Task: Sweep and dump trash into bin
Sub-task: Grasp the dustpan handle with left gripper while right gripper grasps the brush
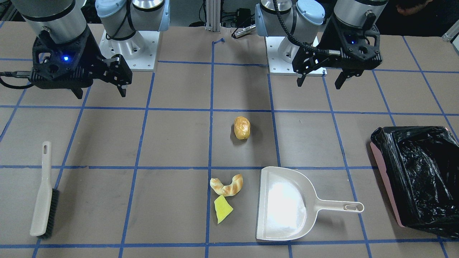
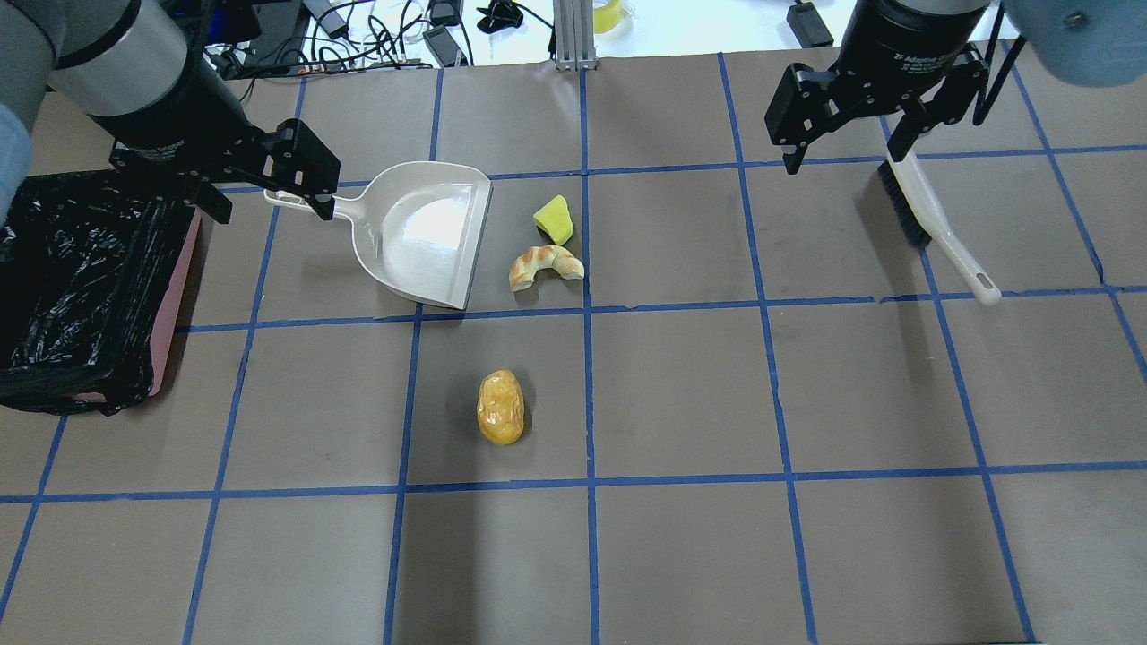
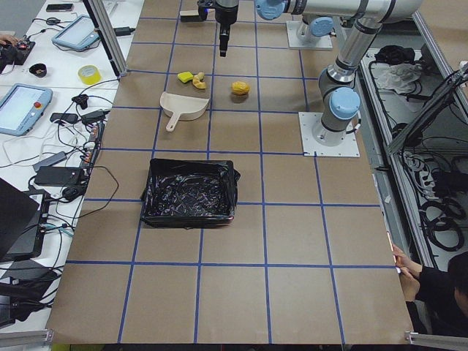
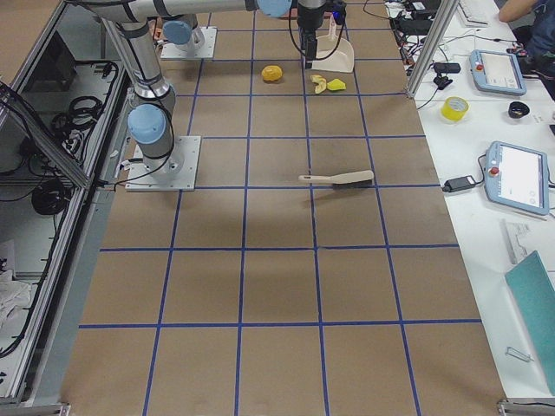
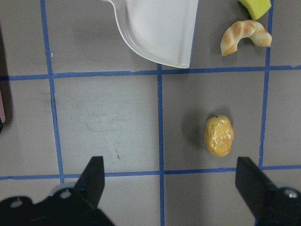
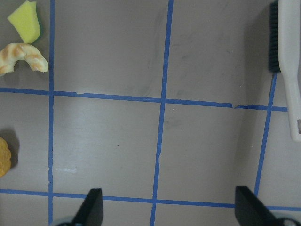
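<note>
The trash lies mid-table: a golden-brown lump [image 2: 502, 408], a tan croissant [image 2: 545, 265] and a yellow-green wedge [image 2: 554, 219]. All three also show in the left wrist view: the lump [image 5: 218, 135], the croissant [image 5: 244, 35] and the wedge [image 5: 256, 7]. The pink-sided bin [image 2: 177, 287] with its black bag stands at the left. My left gripper [image 2: 271, 210] is open and empty, hovering over bare table, short of the beige dustpan [image 2: 421, 233]. My right gripper [image 2: 844, 159] is open and empty, above bare table, to one side of the hand brush [image 2: 932, 219].
The dustpan's open mouth faces the croissant and wedge, a short gap away. The brush lies flat at the right. Blue tape lines grid the brown table. Cables and an aluminium post [image 2: 573, 31] sit beyond the far edge.
</note>
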Controlling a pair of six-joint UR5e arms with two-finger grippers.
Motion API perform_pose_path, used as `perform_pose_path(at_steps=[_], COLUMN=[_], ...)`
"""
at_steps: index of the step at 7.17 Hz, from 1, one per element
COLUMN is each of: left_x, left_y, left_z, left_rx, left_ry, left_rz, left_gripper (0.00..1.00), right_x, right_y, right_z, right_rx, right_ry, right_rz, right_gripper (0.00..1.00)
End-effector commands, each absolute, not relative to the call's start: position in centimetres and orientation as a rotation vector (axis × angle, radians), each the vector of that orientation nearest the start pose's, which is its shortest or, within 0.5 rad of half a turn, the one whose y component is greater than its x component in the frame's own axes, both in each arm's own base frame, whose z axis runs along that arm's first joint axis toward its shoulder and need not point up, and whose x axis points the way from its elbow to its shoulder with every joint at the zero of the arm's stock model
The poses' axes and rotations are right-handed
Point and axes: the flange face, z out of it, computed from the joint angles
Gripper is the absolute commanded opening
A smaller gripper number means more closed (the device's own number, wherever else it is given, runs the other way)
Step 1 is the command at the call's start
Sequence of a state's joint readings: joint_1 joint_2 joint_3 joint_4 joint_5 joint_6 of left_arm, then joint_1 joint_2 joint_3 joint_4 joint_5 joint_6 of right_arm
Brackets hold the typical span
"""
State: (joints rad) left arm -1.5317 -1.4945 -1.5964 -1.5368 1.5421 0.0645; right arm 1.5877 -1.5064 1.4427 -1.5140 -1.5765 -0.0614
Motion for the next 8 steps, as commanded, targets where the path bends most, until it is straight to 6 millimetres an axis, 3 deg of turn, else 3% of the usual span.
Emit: perform_pose_path(at_steps=[1, 2, 4, 5, 6, 7, 8], left_x=[-11.6, -11.6, -11.0, -10.3, -8.0, -5.0, -2.5], left_y=[-47.4, -47.4, -48.5, -49.3, -50.5, -52.0, -53.8], left_z=[51.7, 52.1, 50.5, 48.8, 46.9, 44.8, 43.1], left_rx=[0.038, 0.037, 0.080, 0.271, 0.413, 0.599, 0.889], left_ry=[3.158, 3.163, 3.164, 3.151, 3.131, 3.099, 3.018], left_rz=[-0.157, -0.170, -0.140, -0.109, -0.110, -0.092, -0.107], left_gripper=[1.00, 1.00, 1.00, 1.00, 1.00, 1.00, 1.00], right_x=[14.1, 14.1, 11.9, 11.0, 10.2, 7.1, 2.0], right_y=[-51.7, -51.8, -53.6, -54.9, -57.2, -59.5, -61.2], right_z=[51.2, 51.2, 50.2, 48.7, 46.1, 43.5, 40.5], right_rx=[-0.125, -0.123, -0.149, -0.207, -0.265, -0.346, -0.364], right_ry=[3.145, 3.145, 3.153, 3.147, 3.163, 3.187, 3.169], right_rz=[-0.009, -0.012, -0.027, 0.002, 0.014, 0.044, 0.100], right_gripper=[1.00, 1.00, 1.00, 1.00, 1.00, 1.00, 1.00])
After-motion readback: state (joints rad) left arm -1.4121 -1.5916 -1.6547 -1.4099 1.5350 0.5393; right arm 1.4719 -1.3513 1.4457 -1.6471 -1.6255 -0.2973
